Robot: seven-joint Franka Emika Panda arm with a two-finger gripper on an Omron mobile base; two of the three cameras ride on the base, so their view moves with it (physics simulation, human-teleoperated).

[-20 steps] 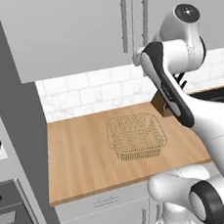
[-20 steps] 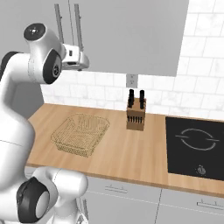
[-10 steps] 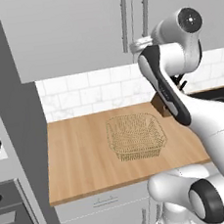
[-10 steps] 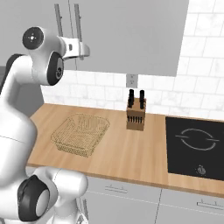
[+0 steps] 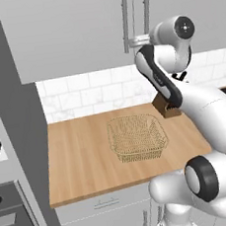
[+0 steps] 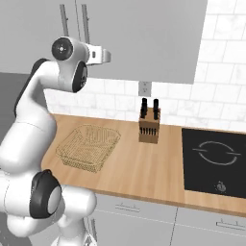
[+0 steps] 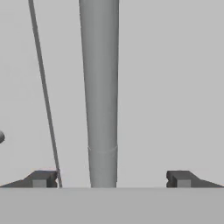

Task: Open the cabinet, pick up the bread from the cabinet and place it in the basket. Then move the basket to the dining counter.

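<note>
Gripper (image 7: 109,178) wide open and holding nothing, its two dark fingertips (image 7: 41,178) standing either side of a steel bar handle (image 7: 100,87) that runs up the middle of the hand view. You are right at the cabinet (image 5: 75,30), whose flat grey doors are shut; the seam between the two doors shows as a thin dark line left of the handle. In the left base view the hand reaches up to the right-hand bar of the pair, near its lower end.

The handle looks rigid, smooth and round, so it may slip if you pinch it lightly. Take it across its width, squarely between the pads, on the straight run above the lower mount. The door itself should swing on a hinge as a stiff, light panel; judge the pull as an arc, not a straight tug.

The bread is presumably behind the doors and cannot be seen. The basket (image 5: 136,137) sits empty on the wood worktop (image 5: 75,154) below, left of a knife block (image 6: 149,125). It is thin wire mesh, likely light.
</note>
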